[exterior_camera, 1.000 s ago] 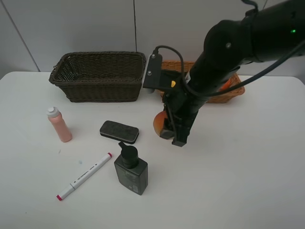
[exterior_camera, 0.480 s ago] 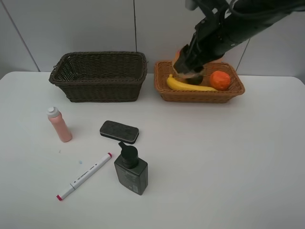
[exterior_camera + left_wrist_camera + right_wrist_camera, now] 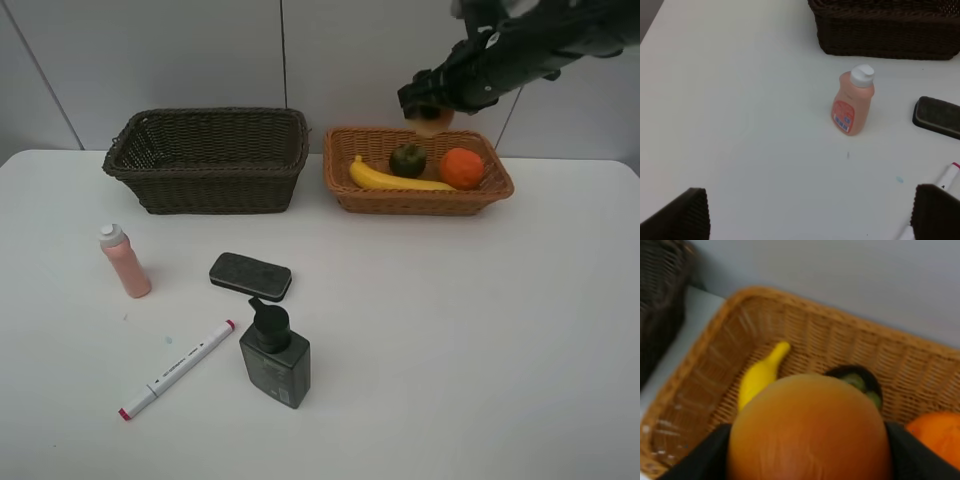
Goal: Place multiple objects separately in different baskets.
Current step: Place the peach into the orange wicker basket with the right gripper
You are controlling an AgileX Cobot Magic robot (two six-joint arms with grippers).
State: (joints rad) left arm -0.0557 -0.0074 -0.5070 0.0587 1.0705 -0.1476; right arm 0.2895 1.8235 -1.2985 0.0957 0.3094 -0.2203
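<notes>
The red-yellow peach point(image 3: 807, 432) hangs above the far side of the orange-tan basket point(image 3: 420, 204), pinched between the right jaws, which press on its two flanks. Round and smooth-skinned, it looks light but apt to roll or slip. A hold across its widest girth, as here, seems the safest, with no hard squeeze in case it bruises. Below it lie the banana point(image 3: 395, 181), the mangosteen point(image 3: 407, 159) and the orange point(image 3: 461, 168).

The left jaws stand spread wide and empty over the table point(image 3: 480, 350), near the pink bottle point(image 3: 853, 101).

From the high camera the arm covers most of the peach, leaving only its pale underside showing. The right wrist view is blurred, the peach hides part of the mangosteen there, and the jaw tips are cut off.
</notes>
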